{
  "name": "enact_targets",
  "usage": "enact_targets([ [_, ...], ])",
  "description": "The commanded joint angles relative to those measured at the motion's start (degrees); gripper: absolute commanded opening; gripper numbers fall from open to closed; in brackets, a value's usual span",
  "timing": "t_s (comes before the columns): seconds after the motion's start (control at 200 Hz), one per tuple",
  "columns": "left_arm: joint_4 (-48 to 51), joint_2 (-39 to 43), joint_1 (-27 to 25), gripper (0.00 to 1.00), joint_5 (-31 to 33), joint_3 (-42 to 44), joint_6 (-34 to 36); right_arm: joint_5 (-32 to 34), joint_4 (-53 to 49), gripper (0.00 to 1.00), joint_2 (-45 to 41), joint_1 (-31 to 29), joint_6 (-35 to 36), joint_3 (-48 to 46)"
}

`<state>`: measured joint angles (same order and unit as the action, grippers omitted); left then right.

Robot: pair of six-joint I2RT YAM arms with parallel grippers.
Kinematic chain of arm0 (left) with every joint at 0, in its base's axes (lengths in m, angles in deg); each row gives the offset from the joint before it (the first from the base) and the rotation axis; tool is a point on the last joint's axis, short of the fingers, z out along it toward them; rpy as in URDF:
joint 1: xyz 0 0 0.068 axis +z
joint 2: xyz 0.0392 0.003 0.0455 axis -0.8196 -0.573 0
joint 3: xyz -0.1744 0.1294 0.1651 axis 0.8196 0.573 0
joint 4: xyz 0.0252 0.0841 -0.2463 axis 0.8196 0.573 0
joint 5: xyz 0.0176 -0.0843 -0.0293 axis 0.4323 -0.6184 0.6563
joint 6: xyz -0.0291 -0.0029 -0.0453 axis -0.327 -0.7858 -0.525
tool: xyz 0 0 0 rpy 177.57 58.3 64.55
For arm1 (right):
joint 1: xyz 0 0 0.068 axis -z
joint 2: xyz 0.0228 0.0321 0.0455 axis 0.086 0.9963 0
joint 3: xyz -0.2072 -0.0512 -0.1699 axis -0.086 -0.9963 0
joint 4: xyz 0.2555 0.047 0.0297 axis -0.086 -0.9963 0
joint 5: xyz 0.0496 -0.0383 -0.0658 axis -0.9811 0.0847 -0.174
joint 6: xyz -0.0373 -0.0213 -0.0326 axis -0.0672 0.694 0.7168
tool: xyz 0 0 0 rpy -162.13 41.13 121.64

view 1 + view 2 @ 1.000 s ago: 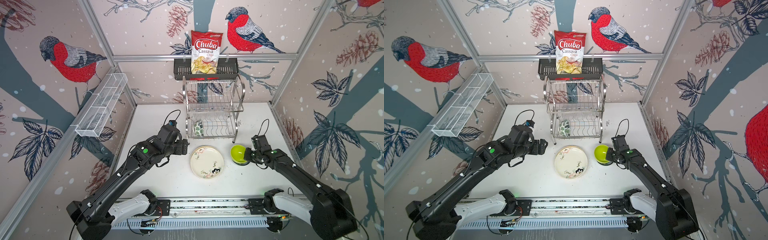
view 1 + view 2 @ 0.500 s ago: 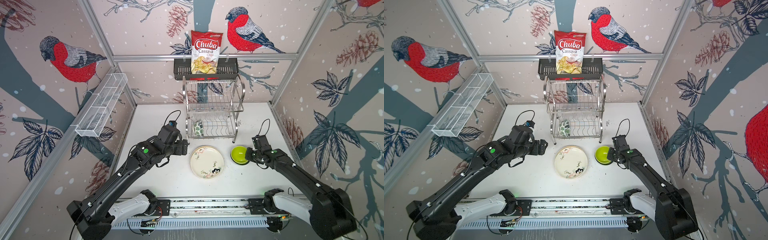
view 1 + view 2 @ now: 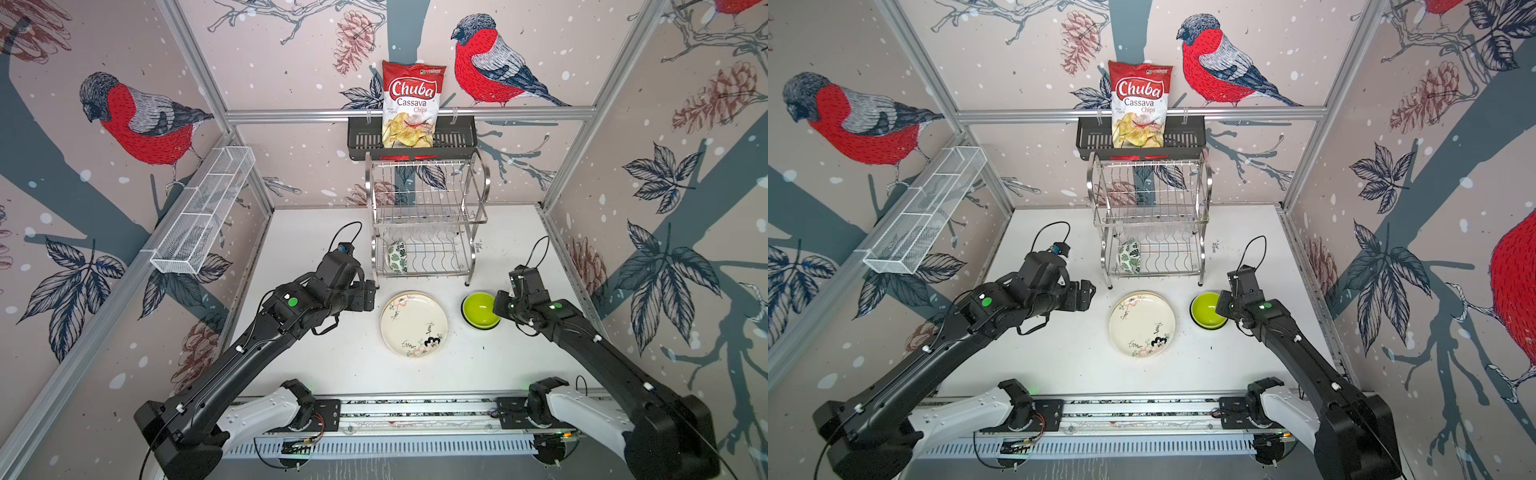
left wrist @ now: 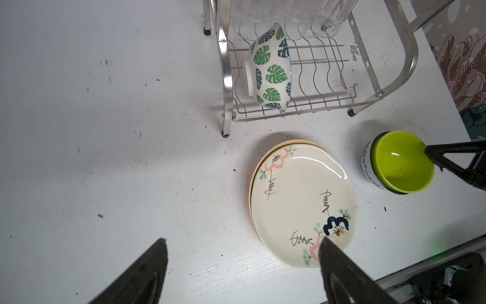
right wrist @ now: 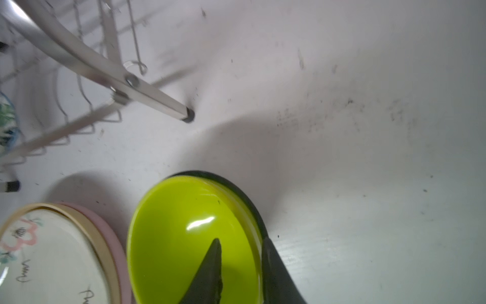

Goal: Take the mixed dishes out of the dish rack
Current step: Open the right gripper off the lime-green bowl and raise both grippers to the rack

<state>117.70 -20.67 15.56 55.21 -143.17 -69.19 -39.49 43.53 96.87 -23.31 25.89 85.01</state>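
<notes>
- Both top views: the dish rack (image 3: 428, 195) (image 3: 1150, 195) stood at the middle of the table's (image 3: 316, 357) rear edge, under a black basket (image 3: 361, 139) holding a chips bag (image 3: 411, 104).
  - A green-leaf bowl (image 3: 396, 257) (image 3: 1128, 256) stood on edge at the left end of the rack's lower tier.
  - In front of the rack, near the table's middle, lay the cream floral plate (image 3: 414, 324) (image 3: 1142, 324).
  - Just beside the plate, toward the right edge, sat the lime green bowl (image 3: 480, 309) (image 3: 1204, 309).
  - The left fingers (image 3: 368, 295) hovered apart and empty, just to the left of the plate.
  - The right fingers (image 3: 498, 307) met the lime green bowl's right rim; their spread could not be told here.
- Left wrist view: the left fingers (image 4: 142, 273) stood wide apart above bare table, holding nothing.
  - The cream floral plate (image 4: 302, 194) topped a stack, with the edges of lower plates showing around it.
  - The lime green bowl (image 4: 399, 163) sat nested in the blue-patterned bowl (image 4: 366, 163), and the right fingers (image 4: 452, 155) reached its rim.
  - The green-leaf bowl (image 4: 271, 68) leaned in a wavy slot of the lower tier, with clear tumblers (image 4: 276, 10) in the tier above.
- Right wrist view: the right fingers (image 5: 210, 268) stood apart astride the lime green bowl's (image 5: 171, 237) rim, one inside and one outside.
  - The inner finger was clear of the bowl's wall, so nothing was clamped.
  - The cream floral plate (image 5: 52, 258) lay on the pale yellow plate (image 5: 97, 237), which lay on the pink plate (image 5: 115, 244).
  - A leg of the dish rack (image 5: 157, 97) stood on the table beyond the bowl.
</notes>
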Motion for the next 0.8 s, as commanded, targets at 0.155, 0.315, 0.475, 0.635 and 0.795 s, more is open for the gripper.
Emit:
enact_targets([
  [0.155, -2.8, 0.2, 0.3, 0.9, 2.2, 1.5, -0.5, 1.3, 3.3, 0.36, -6.8, -3.3, 1.1, 2.9],
  [0.315, -7.3, 0.5, 0.6, 0.91, 3.2, 5.4, -2.6, 3.2, 13.0, 0.37, -7.0, -13.8, 0.7, 1.7],
  [0.475, -11.5, -0.2, 1.0, 0.91, 6.0, 8.1, -4.7, 6.7, 19.2, 0.38, -1.4, -22.0, 4.0, 3.6],
  [0.635, -15.6, -1.5, 4.2, 0.92, 4.1, 10.8, -5.0, 2.4, 24.6, 0.39, 5.3, -23.5, 7.0, 5.3],
  [0.795, -21.0, -3.2, 10.0, 0.9, -1.4, 14.4, -5.2, -1.3, 31.6, 0.4, 11.8, -24.1, 10.4, 6.4],
])
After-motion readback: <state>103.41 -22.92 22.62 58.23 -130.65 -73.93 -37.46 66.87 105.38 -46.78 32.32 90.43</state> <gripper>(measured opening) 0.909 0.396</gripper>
